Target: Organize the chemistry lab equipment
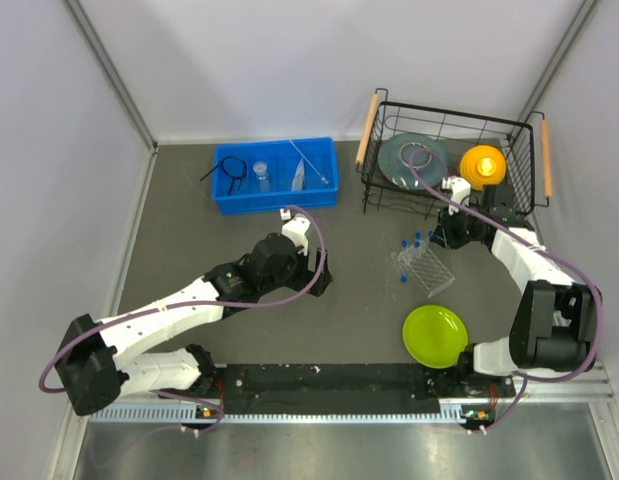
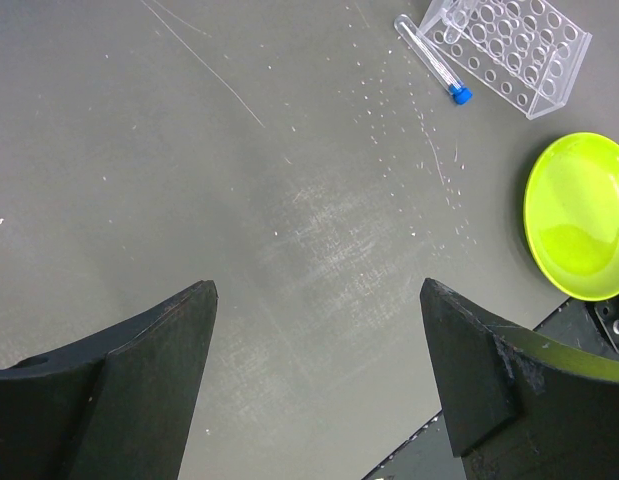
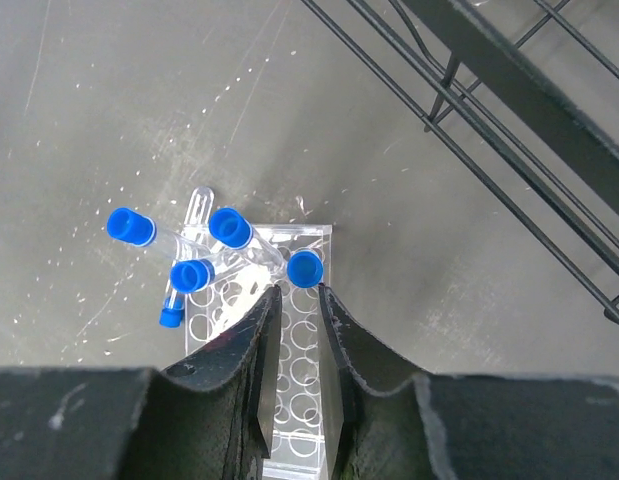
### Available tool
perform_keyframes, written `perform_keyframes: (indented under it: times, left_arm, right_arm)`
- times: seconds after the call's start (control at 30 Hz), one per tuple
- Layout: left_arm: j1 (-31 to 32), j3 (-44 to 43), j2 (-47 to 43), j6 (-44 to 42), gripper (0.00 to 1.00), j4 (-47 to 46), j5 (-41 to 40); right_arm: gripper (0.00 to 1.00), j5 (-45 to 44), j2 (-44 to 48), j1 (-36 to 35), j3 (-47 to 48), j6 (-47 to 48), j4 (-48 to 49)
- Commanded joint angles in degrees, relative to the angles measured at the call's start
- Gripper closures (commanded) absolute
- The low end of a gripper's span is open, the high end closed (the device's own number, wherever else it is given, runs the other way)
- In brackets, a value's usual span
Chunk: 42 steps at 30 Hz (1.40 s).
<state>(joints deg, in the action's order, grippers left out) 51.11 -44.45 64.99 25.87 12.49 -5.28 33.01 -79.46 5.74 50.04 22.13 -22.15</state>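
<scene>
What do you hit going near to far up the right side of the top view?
lime-green plate → clear tube rack → black wire basket, which holds the grey dish and the orange bowl
</scene>
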Motion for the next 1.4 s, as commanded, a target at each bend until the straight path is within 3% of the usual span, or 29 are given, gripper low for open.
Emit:
perform_keyframes:
  times: [0.0,0.57,0.87,1.1,1.27,1.37]
  left_arm:
    - [-0.2,0.0,-0.7,0.3,0.12,-1.9,0.9]
    - [-0.3,0.1,-0.5,0.9,0.12,-2.4,1.5]
    - [-0.3,0.4,-1.4,1.0,0.12,-1.9,0.9]
    - [-0.4,0.4,-3.2,2.5,0.12,-0.3,-3.8]
    - [-1.5,2.4,-10.4,3.1,0.09,-0.3,-10.0]
    - [-3.3,4.4,-14.7,3.9,0.04,-0.9,-9.9]
  right_arm:
    - [0.78,0.7,-1.0,-1.2,3.3,1.4,0.4]
    - [0.75,0.6,-2.7,-4.2,4.4,2.1,0.3]
    - [0.7,-1.7,3.7,-3.9,2.8,3.9,-0.1]
    - [0.69,6.7,8.3,-2.8,1.8,5.6,-2.1]
    - [0.67,15.6,13.0,-3.1,1.3,7.3,-5.1]
    - [0.65,13.2,15.1,-6.9,0.3,9.1,-6.9]
